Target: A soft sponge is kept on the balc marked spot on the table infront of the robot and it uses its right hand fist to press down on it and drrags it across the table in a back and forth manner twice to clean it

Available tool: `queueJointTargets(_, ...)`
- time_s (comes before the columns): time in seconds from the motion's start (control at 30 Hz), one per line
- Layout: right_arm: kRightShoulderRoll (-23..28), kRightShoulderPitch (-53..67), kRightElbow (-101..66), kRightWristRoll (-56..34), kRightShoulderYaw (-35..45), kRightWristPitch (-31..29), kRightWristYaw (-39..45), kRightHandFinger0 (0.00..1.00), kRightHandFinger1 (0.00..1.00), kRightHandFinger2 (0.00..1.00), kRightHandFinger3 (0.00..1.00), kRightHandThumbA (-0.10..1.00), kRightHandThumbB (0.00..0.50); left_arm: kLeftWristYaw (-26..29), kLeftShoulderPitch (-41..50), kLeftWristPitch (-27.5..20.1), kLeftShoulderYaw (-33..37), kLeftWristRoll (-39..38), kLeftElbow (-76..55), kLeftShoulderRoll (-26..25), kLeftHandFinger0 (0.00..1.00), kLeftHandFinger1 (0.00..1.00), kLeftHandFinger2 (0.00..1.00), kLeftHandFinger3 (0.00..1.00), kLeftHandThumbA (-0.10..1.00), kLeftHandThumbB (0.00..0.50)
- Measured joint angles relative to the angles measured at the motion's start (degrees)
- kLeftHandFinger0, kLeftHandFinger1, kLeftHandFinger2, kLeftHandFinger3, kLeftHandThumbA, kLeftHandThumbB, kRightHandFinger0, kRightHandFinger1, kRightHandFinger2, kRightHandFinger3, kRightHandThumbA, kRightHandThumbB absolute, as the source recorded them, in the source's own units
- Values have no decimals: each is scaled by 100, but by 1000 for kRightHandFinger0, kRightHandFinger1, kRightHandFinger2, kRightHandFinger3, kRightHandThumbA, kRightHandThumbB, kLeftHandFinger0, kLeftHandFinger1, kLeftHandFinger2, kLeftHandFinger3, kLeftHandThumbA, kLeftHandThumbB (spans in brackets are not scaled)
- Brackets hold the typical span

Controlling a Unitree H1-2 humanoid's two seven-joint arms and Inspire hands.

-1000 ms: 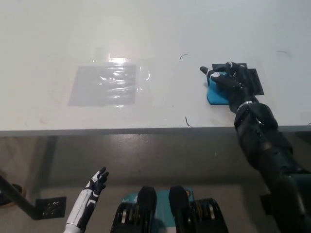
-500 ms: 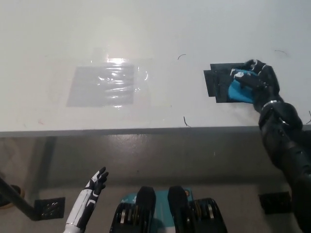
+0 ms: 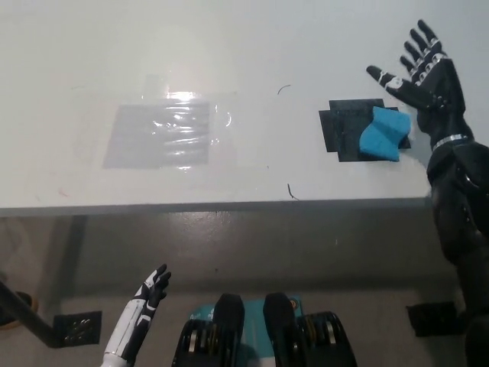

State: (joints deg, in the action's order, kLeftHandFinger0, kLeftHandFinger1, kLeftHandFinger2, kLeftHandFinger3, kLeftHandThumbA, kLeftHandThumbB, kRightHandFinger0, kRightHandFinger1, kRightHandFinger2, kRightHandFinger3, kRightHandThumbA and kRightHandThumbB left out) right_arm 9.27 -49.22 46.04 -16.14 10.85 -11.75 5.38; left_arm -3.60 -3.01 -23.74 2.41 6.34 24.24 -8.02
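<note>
1. Since half a second ago, the sponge (image 3: pixel 384 134) has been released by the right hand (image 3: pixel 422 79), which is now raised beside it with fingers spread wide, holding nothing.
2. The sponge is left on the black marked patch (image 3: pixel 344 131) on the table (image 3: pixel 229 46).
3. The left hand (image 3: pixel 150 290) is held low beneath the table edge, fingers apart and empty.
</note>
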Motion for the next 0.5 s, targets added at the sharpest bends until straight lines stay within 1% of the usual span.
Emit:
queueJointTargets(0.1, 1, 149, -482, -67, -7, 130, 0, 1000, 1000, 1000, 1000, 1000, 481, 0, 0, 8, 0, 0, 11, -1, 1000, 1000, 1000, 1000, 1000, 176)
queueJointTargets(0.17, 1, 296, -845, -116, -11, 227, -1, 1000, 1000, 1000, 1000, 1000, 488, 0, 0, 19, 0, 0, 18, -1, 1000, 1000, 1000, 1000, 1000, 182)
queueJointTargets(0.23, 3, 461, -1165, -158, -16, 310, -2, 1000, 1000, 1000, 1000, 1000, 500, 0, 0, 31, 0, 0, 25, -1, 1000, 1000, 1000, 1000, 1000, 175)
queueJointTargets(0.3, 4, 631, -1425, -191, -22, 362, -3, 1000, 1000, 1000, 1000, 1000, 472, 0, 0, 35, 0, 0, 31, -1, 1000, 1000, 1000, 1000, 1000, 156)
queueJointTargets(0.33, 7, 726, -1585, -208, -25, 387, -3, 1000, 1000, 1000, 1000, 1000, 438, -1, -1, 38, 0, 0, 34, -1, 1000, 1000, 1000, 1000, 1000, 165)
queueJointTargets(0.37, 10, 871, -1773, -231, -30, 421, -5, 862, 961, 1000, 1000, 1000, 343, 0, -1, 42, 0, 0, 39, -2, 1000, 1000, 1000, 1000, 1000, 166)
queueJointTargets(0.4, 13, 1003, -1926, -257, -35, 443, -8, 802, 919, 1000, 1000, 1000, 322, 0, -1, 46, 0, 0, 44, -2, 1000, 1000, 1000, 1000, 1000, 165)
queueJointTargets(0.43, 21, 1158, -2097, -292, -45, 456, -8, 526, 741, 839, 938, 1000, 343, 0, -2, 53, 0, 0, 47, -2, 1000, 1000, 1000, 1000, 1000, 167)
queueJointTargets(0.47, 33, 1320, -2251, -328, -59, 470, -6, 320, 550, 650, 737, 1000, 400, 0, -1, 59, 0, 0, 53, -2, 1000, 1000, 1000, 1000, 1000, 162)
queueJointTargets(0.5, 58, 1526, -2415, -366, -77, 485, -5, 212, 445, 552, 662, 1000, 390, 0, -1, 65, -1, 0, 59, -3, 1000, 1000, 1000, 1000, 1000, 167)
